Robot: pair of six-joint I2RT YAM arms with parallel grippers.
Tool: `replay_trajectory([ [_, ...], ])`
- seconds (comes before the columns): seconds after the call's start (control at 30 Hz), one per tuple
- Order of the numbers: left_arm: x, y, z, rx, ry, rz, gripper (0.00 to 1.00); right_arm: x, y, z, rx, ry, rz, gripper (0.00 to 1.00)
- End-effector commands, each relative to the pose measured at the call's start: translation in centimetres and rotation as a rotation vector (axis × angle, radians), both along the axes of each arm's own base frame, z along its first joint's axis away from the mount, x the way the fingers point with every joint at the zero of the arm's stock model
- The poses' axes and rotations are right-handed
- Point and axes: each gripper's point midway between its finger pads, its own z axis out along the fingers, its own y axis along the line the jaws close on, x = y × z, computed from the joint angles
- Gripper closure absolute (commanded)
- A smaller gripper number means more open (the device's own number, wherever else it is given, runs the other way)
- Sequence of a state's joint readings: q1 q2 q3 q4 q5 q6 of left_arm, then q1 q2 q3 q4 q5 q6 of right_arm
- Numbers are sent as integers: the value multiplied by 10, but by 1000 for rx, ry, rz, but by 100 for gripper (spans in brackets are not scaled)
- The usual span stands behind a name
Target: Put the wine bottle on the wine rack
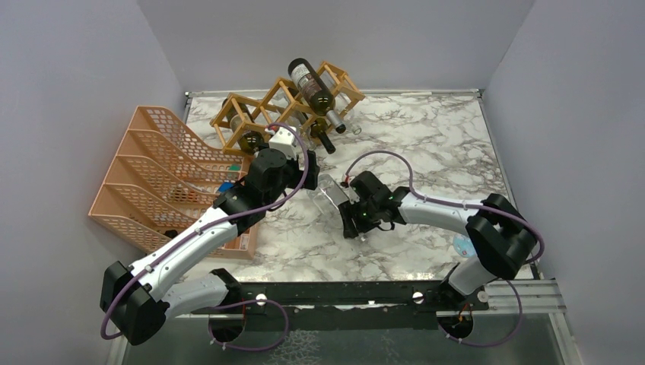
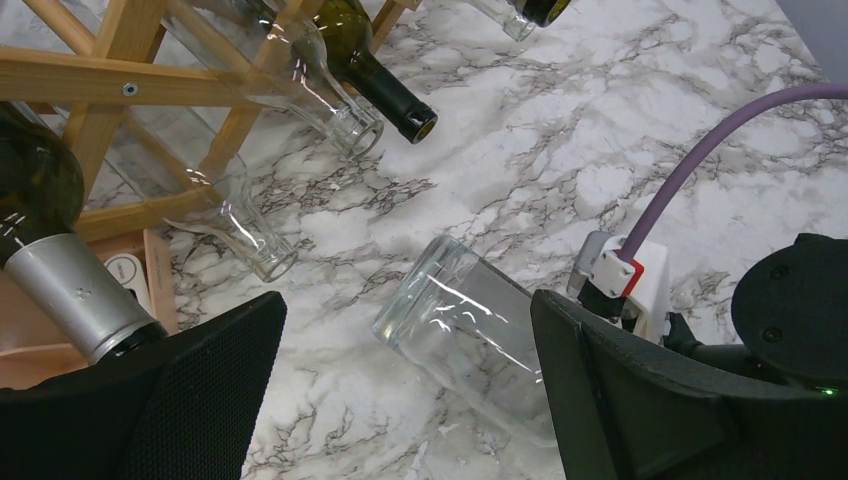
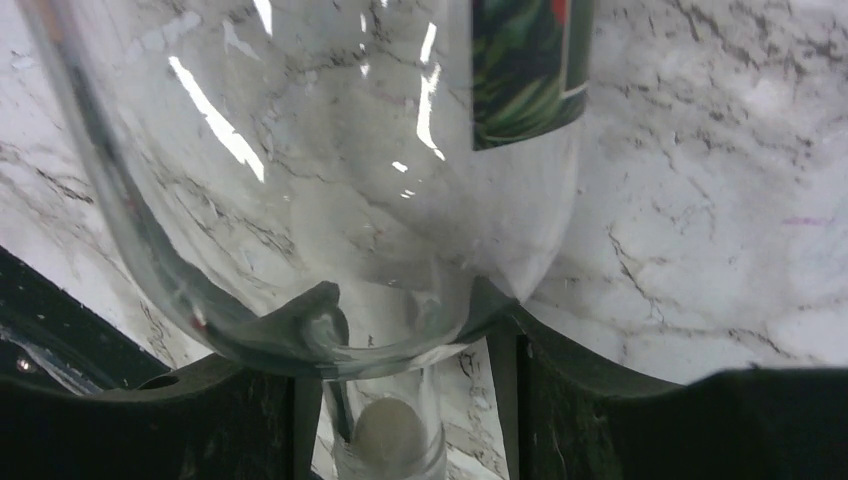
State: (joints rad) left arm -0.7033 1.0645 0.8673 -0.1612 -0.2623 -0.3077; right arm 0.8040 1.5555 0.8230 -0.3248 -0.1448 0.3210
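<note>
The clear glass wine bottle (image 1: 330, 193) lies tilted over the marble table between the two arms, its base toward the rack. My right gripper (image 1: 354, 216) is closing on its neck (image 3: 392, 430), and the bottle's body and green label (image 3: 525, 70) fill the right wrist view. My left gripper (image 2: 405, 390) is open, its black fingers (image 2: 190, 400) held up away from the bottle. The tan wooden wine rack (image 1: 266, 106) stands at the back left and also shows in the left wrist view (image 2: 120, 88).
The rack holds a dark labelled bottle (image 1: 311, 86) on top and other dark and clear bottles (image 2: 385, 95) in its cells. A salmon-pink mesh organizer (image 1: 156, 171) stands at the left. A small pale disc (image 1: 463, 245) lies near the right arm's base.
</note>
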Motion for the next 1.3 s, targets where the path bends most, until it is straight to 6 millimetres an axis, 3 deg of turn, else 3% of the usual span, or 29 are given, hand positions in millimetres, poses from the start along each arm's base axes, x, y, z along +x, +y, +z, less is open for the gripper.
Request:
replay_trajectory([
  [0.0, 3, 8, 15, -5, -41, 29, 1, 16, 12, -2, 12, -44, -9, 44],
  [0.23, 5, 12, 15, 10, -49, 39, 1, 13, 6, -15, -4, -33, -20, 78],
  [0.37, 5, 12, 17, 13, -52, 40, 1, 14, 4, -12, 0, -53, -27, 99],
  [0.7, 5, 22, 32, 17, -81, 69, 1, 16, 7, 52, 121, -184, 12, 99],
  [0.97, 3, 33, 47, 24, -112, 98, 1, 7, 2, 88, 188, -234, 33, 99],
  [1.27, -2, 52, 83, 36, -181, 141, 1, -13, 6, 134, 305, -289, 145, 99],
])
